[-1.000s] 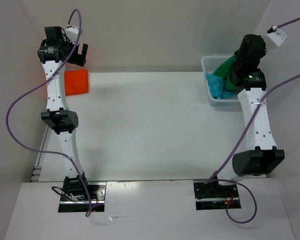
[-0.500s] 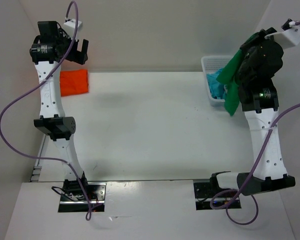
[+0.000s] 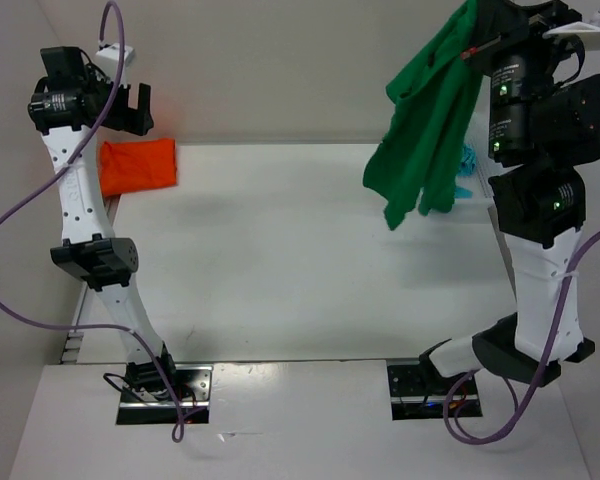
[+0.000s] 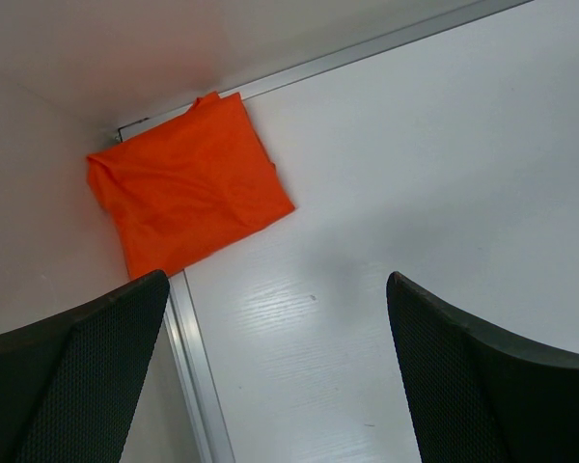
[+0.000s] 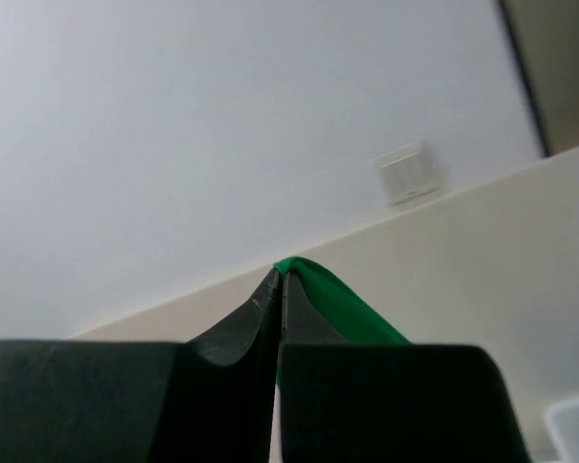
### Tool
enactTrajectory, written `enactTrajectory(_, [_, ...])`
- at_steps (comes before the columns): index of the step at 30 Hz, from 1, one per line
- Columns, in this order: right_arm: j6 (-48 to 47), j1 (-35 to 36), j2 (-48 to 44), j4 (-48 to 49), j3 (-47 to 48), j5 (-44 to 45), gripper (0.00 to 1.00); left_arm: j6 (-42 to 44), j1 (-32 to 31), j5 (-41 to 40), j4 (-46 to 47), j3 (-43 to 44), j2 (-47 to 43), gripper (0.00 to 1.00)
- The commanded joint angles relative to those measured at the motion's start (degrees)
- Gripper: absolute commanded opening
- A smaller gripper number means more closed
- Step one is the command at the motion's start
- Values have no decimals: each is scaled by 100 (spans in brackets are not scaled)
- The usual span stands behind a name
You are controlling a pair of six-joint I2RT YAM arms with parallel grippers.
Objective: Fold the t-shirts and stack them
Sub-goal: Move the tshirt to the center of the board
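My right gripper [image 3: 470, 22] is shut on a dark green t-shirt [image 3: 425, 140] and holds it high at the back right, the cloth hanging loose above the table. In the right wrist view the closed fingertips [image 5: 280, 277] pinch a green fold [image 5: 343, 299]. A bit of the turquoise t-shirt [image 3: 467, 160] shows behind the green one. The orange t-shirt [image 3: 138, 166] lies folded in the far left corner. My left gripper [image 3: 138, 108] hovers over that corner, open and holding nothing [image 4: 275, 280], with the orange t-shirt [image 4: 188, 188] just beyond its fingers.
White walls close in the table at the back and on both sides. A metal rail [image 4: 198, 376] runs along the table's left edge. Purple cables [image 3: 10, 290] loop beside both arms. The basket is partly hidden behind the hanging shirt and the right arm.
The right arm has risen steeply, pulling the green t-shirt up out of the basket until it hangs free. The left gripper has drifted left and stayed open.
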Motion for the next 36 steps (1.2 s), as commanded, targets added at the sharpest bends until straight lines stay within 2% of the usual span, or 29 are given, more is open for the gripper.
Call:
enactTrajectory(1, [122, 651, 528, -154, 496, -665, 0, -148, 90, 281, -7, -52, -421, 100])
enactTrajectory(3, [-149, 1135, 1011, -216, 840, -500, 0, -148, 90, 281, -7, -113, -474, 100])
enactTrajectory(4, [-638, 1772, 1196, -164, 1068, -377, 0, -148, 151, 281, -7, -114, -474, 100])
enactTrajectory(5, [-904, 2110, 1372, -59, 1506, -54, 0, -148, 151, 281, -7, -175, -474, 100])
enactTrajectory(7, [-1144, 2489, 1750, 73, 1824, 29, 0, -209, 212, 281, -7, -254, -474, 100])
enactTrajectory(9, [-899, 2491, 1874, -66, 1826, -33, 0, -209, 282, 281, -7, -254, -474, 100])
enactTrajectory(12, [-495, 2114, 1874, -207, 1275, 20, 0, -209, 336, 333, -7, -359, -474, 100])
enactTrajectory(16, [93, 1552, 1515, -391, -216, 38, 0, -209, 389, 333, -7, -421, -474, 100])
enactTrajectory(18, [533, 920, 1461, -392, -1060, -409, 0, -209, 389, 403, -7, -482, -474, 100])
enactTrajectory(20, [727, 454, 1400, -392, -1520, -926, 0, -209, 389, 473, -7, -483, -474, 100])
enactTrajectory(21, [841, 34, 1400, -392, -1896, -1443, 9, -209, 389, 552, -7, -483, -474, 100])
enactTrajectory(22, [842, -135, 1400, -331, -2074, -1587, 30, -209, 389, 553, -59, -553, -474, 100])
enactTrajectory(24, [895, -539, 1723, -591, -2121, -1755, 94, -209, 389, 606, -59, -685, -474, 100])
enactTrajectory(25, [895, -628, 1925, -864, -1937, -1816, 99, -209, 389, 606, -59, -737, -474, 100])
enactTrajectory(27, [773, -681, 2602, -1766, -1176, -1939, 99, -209, 389, 606, -59, -1000, -474, 100])
enactTrajectory(30, [658, -288, 3200, -2079, -777, -2213, 99, -279, 389, 606, 159, -1579, -789, 100])
enactTrajectory(32, [658, 318, 3560, -2079, -557, -2213, 99, -341, 389, 606, 624, -2475, -1053, 100])
enactTrajectory(35, [474, 1223, 4894, -2509, 802, -1618, 99, -473, 389, 659, 1291, -3677, -1703, 100])
enactTrajectory(36, [473, 1391, 5594, -2571, 1564, -1510, 99, -551, 389, 659, 1390, -3917, -1983, 100])
